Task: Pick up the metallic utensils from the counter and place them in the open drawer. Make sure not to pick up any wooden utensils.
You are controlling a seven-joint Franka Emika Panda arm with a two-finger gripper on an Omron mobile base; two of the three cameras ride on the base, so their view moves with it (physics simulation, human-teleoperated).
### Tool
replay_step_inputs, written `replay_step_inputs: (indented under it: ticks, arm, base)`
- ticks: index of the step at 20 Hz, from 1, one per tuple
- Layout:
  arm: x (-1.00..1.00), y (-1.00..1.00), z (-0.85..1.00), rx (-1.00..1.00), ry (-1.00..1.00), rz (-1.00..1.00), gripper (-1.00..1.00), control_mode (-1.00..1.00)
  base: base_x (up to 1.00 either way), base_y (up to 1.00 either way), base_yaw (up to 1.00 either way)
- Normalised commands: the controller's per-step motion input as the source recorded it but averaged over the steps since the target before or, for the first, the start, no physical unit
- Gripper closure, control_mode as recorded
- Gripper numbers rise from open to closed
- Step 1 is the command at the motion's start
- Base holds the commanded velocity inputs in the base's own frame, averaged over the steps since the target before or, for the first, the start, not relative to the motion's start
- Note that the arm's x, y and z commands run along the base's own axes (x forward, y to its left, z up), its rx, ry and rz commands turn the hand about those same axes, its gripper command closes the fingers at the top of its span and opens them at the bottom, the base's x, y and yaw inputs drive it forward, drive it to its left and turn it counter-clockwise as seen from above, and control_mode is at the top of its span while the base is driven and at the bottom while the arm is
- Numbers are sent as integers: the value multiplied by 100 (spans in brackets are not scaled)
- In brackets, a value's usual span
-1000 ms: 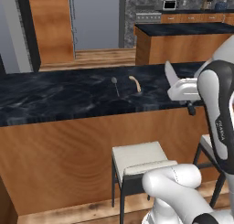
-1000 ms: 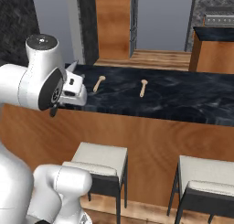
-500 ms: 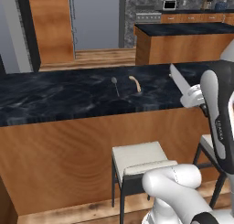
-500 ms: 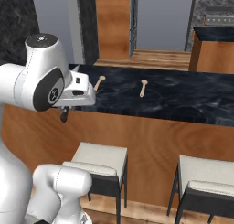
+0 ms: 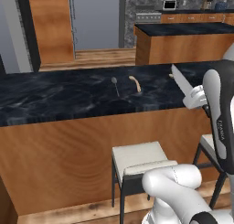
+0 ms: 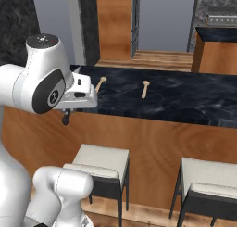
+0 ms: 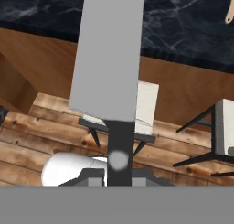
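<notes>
Knife point(image 7: 109, 54) blade runs off the hand view's top edge; the jaws stand narrow, clamped on its dark handle, above the bench point(image 5: 64, 95).

The knife point(image 7: 109, 58) had a flat pale grey blade and a black handle. The counter point(image 5: 68, 97) was black marble with faint white veins over warm brown wood grain. The stools point(image 6: 104, 161) had off-white seats on dark frames.

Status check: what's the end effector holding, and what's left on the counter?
End effector shut on knife. Metal spoon and wooden utensils on counter. Path clear.
</notes>
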Motion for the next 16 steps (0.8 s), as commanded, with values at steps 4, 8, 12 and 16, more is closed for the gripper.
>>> replay_step_inputs:
  ticks: [4,8,12,16]
  arm:
    - [0,0,0,0,0,0,100,-100]
    - [-5,0,0,0,-1,0,100,100]
    - [0,0,0,0,0,0,100,100]
    - [0,0,0,0,0,0,100,100]
  base:
    - [0,0,0]
    - [-26,0,0]
    - [-100,-38,-10]
    - [-99,-47,-13]
